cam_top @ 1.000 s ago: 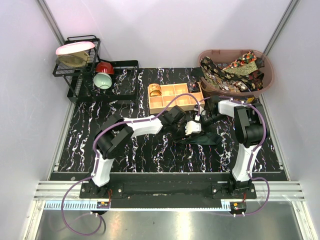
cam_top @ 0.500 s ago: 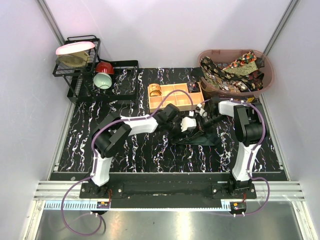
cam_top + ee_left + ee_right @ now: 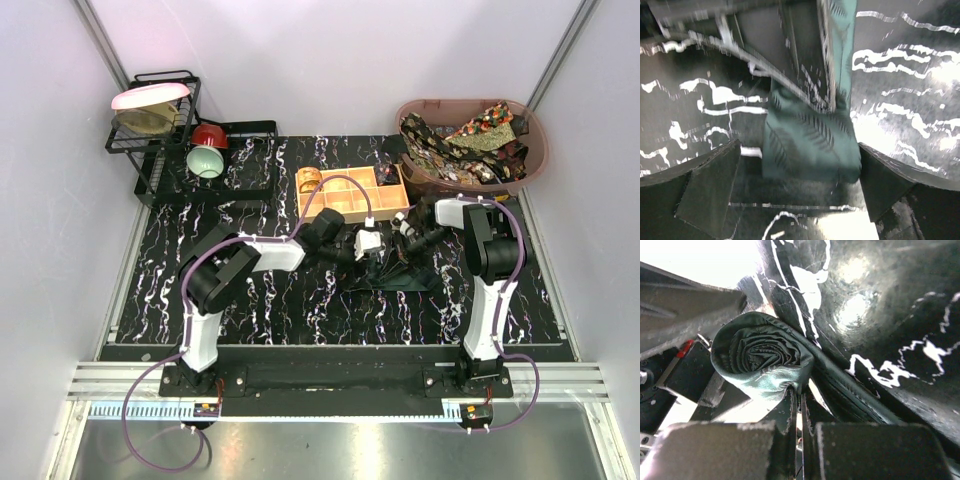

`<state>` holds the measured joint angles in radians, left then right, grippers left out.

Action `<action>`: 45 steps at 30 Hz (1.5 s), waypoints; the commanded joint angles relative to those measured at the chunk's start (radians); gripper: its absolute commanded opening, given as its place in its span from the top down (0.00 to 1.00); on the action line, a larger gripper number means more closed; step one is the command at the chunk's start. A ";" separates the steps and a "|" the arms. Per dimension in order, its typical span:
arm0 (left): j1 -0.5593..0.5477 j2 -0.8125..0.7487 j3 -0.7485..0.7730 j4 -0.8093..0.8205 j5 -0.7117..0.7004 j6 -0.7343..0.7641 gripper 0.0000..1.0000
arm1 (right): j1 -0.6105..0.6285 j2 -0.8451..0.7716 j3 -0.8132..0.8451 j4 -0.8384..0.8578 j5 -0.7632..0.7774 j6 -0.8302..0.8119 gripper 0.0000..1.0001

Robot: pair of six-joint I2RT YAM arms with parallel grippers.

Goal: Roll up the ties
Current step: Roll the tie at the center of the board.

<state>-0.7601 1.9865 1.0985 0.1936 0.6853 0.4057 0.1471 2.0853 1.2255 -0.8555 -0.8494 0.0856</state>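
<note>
**Moved: left gripper (image 3: 370,245) backed off and spread, right gripper (image 3: 403,243) closed at the dark green fabric necktie (image 3: 412,278)**

Since a second ago the left gripper has slid back toward the left. Its jaws went from partly closed to wide apart and hold nothing. The right gripper snapped together over the same span. Both sit low and near each other over the black, white-veined marble-pattern tabletop (image 3: 280,295), just in front of the tan wooden box with square compartments (image 3: 350,210).

The necktie lies on the tabletop under and just in front of the two grippers, partly rolled.

Right wrist view: tight spiral roll (image 3: 760,352) on its side, right at the closed fingertips (image 3: 787,410). The tail runs off right along the surface. The tips touch the roll's lower edge; can't tell whether any fabric is nipped between them.

Left wrist view (motion-blurred): flat end of the tie (image 3: 810,145), faint leaf print, lying between the spread fingers (image 3: 710,190). Neither finger is clamped on it. A narrow strip leads away up-frame.

The other ties, dark fabric with gold and red patterns (image 3: 470,140), are heaped in the brown oval plastic basket (image 3: 440,183) at far right.

Far left: black wire dish rack (image 3: 150,140) carrying a pink plate (image 3: 150,96), with a red bowl (image 3: 208,133) and a pale green cup (image 3: 205,161) beside it.
</note>
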 commanded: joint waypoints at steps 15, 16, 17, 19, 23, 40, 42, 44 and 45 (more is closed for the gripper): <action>-0.024 0.044 0.046 -0.100 -0.050 0.036 0.66 | 0.006 0.049 0.111 -0.051 0.110 -0.081 0.82; -0.021 0.043 0.040 -0.099 -0.056 0.028 0.68 | -0.012 0.038 0.115 -0.065 0.099 -0.110 0.78; -0.022 0.041 0.031 -0.109 -0.072 0.015 0.68 | -0.020 0.027 0.129 -0.091 0.096 -0.113 0.73; -0.021 0.046 0.026 -0.111 -0.092 -0.007 0.71 | -0.035 -0.008 0.131 -0.106 0.092 -0.121 0.69; -0.010 0.048 0.008 -0.092 -0.151 -0.085 0.76 | -0.038 -0.034 0.115 -0.116 0.089 -0.133 0.66; 0.015 -0.008 -0.040 -0.007 -0.073 -0.125 0.75 | -0.006 0.064 0.131 -0.042 0.283 -0.104 0.97; 0.018 -0.028 -0.046 0.003 -0.023 -0.099 0.72 | 0.000 0.065 0.137 -0.043 0.297 -0.101 0.98; 0.019 -0.041 -0.046 0.004 0.008 -0.082 0.69 | 0.002 0.064 0.138 -0.043 0.306 -0.098 0.99; 0.019 -0.046 -0.042 -0.008 0.035 -0.065 0.69 | 0.003 0.065 0.141 -0.040 0.308 -0.095 1.00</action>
<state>-0.7574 1.9903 1.0752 0.2329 0.6319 0.2871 0.1398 2.1201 1.3434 -0.9421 -0.6888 0.0051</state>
